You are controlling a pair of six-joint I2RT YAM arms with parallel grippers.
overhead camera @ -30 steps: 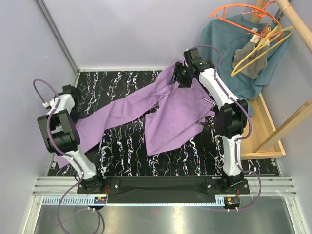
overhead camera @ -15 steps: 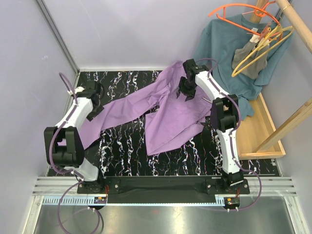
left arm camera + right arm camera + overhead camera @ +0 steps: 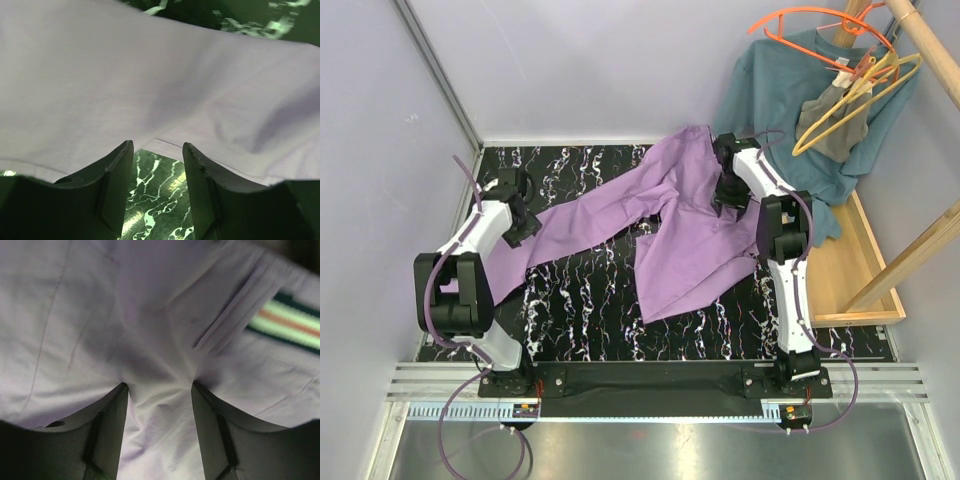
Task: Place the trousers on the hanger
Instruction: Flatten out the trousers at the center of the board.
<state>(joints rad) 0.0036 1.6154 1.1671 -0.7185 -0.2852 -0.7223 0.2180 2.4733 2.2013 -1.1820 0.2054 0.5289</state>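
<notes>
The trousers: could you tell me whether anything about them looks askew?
Yes: the trousers lie rumpled on the table, legs splayed apart, cloth bunched in the right gripper. The hanger hangs on the rack at the far right, apart from them.

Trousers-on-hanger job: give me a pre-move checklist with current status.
1. Is the left tool open: ok. Jaws apart, bare table between them.
2. Is the left tool at a leg hem: not ok. The side edge of the trousers lies just at its tips.
3. Does the right tool hold cloth: cannot tell. Jaws apart, cloth puckered between them, beside the striped waistband.
4. Are the trousers laid out: ok. Both legs are spread on the table, with some folds.
5. Is the hanger within the tools' work: not ok. It hangs from the rail at far right, with neither tool on it.
</notes>
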